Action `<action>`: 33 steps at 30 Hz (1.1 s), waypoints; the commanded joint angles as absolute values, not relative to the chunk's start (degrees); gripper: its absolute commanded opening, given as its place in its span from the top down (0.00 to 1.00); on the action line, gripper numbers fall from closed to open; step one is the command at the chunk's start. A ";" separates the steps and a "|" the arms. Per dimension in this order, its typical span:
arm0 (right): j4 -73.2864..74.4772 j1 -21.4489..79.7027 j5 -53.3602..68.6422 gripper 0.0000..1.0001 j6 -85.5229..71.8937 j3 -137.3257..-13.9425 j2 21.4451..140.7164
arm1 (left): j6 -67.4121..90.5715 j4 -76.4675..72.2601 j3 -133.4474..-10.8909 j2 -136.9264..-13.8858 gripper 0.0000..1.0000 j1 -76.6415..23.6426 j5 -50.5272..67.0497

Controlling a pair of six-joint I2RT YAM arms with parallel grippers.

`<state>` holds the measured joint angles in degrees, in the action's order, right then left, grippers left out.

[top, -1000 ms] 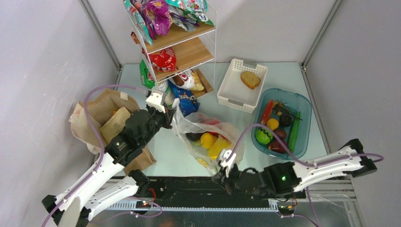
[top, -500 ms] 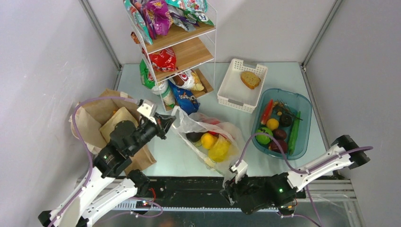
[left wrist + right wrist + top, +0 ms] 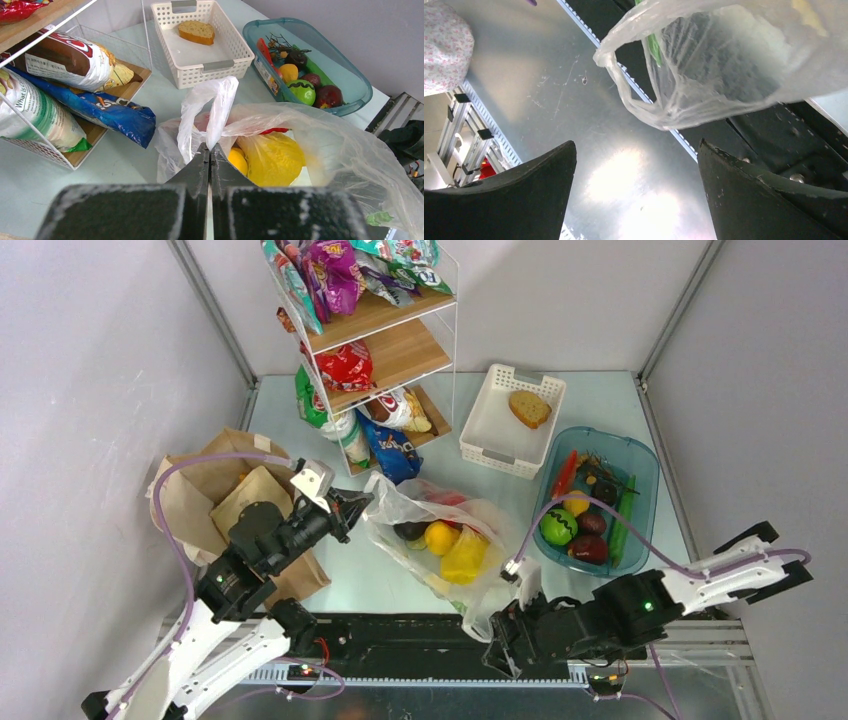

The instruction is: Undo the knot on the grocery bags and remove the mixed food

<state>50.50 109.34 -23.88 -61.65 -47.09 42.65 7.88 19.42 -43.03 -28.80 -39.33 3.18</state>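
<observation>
The left gripper (image 3: 210, 150) is clamped on one loop handle (image 3: 217, 107) of the thin clear plastic carrier bag (image 3: 325, 145). The film is pinched flat between its closed black fingers and held up above the bag's mouth. The right gripper (image 3: 635, 146) is spread wide and grasps nothing. The bag's free loop (image 3: 624, 95) hangs just ahead of it over the near edge of the table, apart from both fingers.

The two handles are separate and no knot shows between them, so the untying of this bag looks done or nearly done. The step in hand seems to be opening the mouth. The next move probably calls for the right gripper either to close on the free loop and draw it away from the left, or to reach in through the mouth for the food while the left holds its handle up.

Inside the plastic bag are a round yellow fruit (image 3: 440, 537), a larger crumpled yellow piece (image 3: 466, 558), a dark purple eggplant (image 3: 409, 530) and something red (image 3: 450, 498), chili or tomato I cannot tell. The large brown paper bag (image 3: 200, 490) lies left of the left arm, its contents unclear. To the right, the blue-tinted clear plastic tub (image 3: 645, 465) holds green, red, yellow and dark produce. The white slatted basket (image 3: 490, 435) holds one brown bread slice (image 3: 529, 408).
</observation>
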 commanded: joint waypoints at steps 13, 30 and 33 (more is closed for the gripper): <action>51.97 88.54 -27.56 0.23 -40.88 -64.81 45.84 | 6.50 18.19 -43.11 -29.90 1.00 -38.87 3.60; 37.36 70.33 -24.74 0.33 -36.01 -67.83 80.26 | 6.72 18.18 -42.98 -29.89 1.00 -38.92 5.15; 39.02 70.63 -25.36 0.32 -39.91 -65.13 82.45 | 6.84 18.18 -42.91 -29.84 1.00 -38.95 5.51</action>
<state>38.20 70.32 -23.18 -34.63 -66.41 80.29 7.51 19.44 -43.03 -30.00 -39.24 3.90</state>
